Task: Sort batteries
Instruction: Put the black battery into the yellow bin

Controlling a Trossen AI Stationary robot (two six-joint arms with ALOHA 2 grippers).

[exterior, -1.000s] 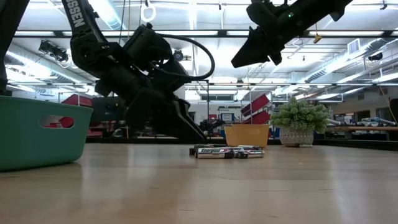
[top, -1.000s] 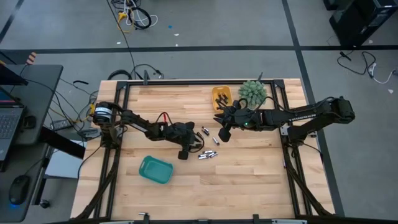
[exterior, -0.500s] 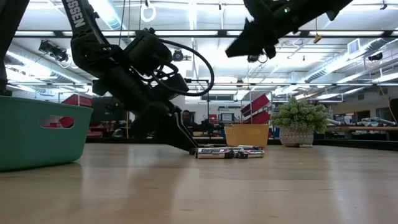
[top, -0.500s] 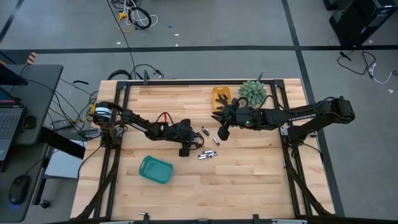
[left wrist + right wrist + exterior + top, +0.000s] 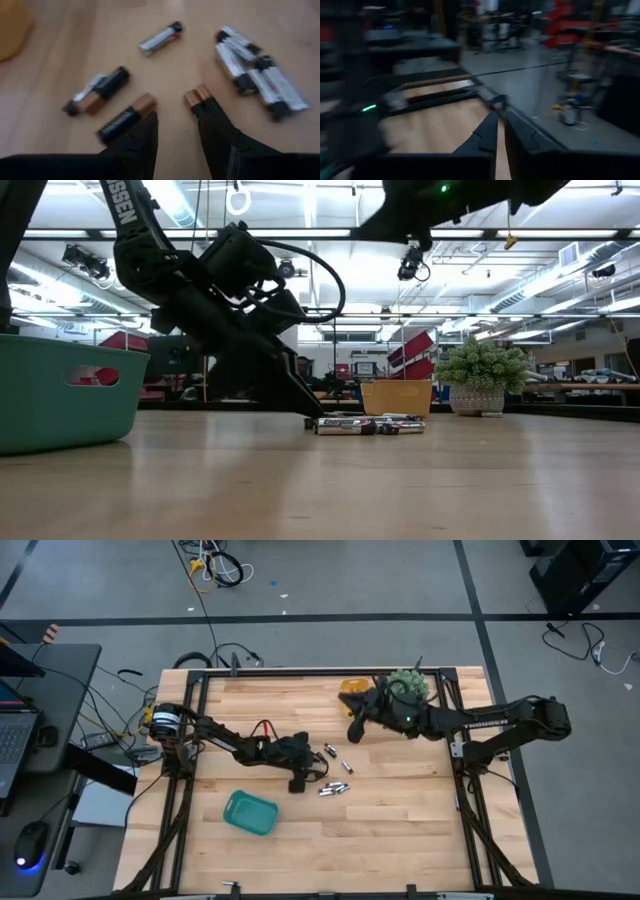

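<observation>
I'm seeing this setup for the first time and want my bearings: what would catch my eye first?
The scatter of batteries at mid-table, with the left gripper low over them, jaws open astride bare wood between two copper-tipped cells. The right gripper is lifted near the yellow tray and the small plant at the far edge, jaws nearly together. A teal bin sits nearer the front, on the left arm's side.

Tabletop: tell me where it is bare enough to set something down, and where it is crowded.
Bare wood: the whole near strip past the teal bin, and the right side below the right arm. Crowded: the middle, where loose batteries lie by the left claw, and the far edge with the yellow tray and plant.
</observation>
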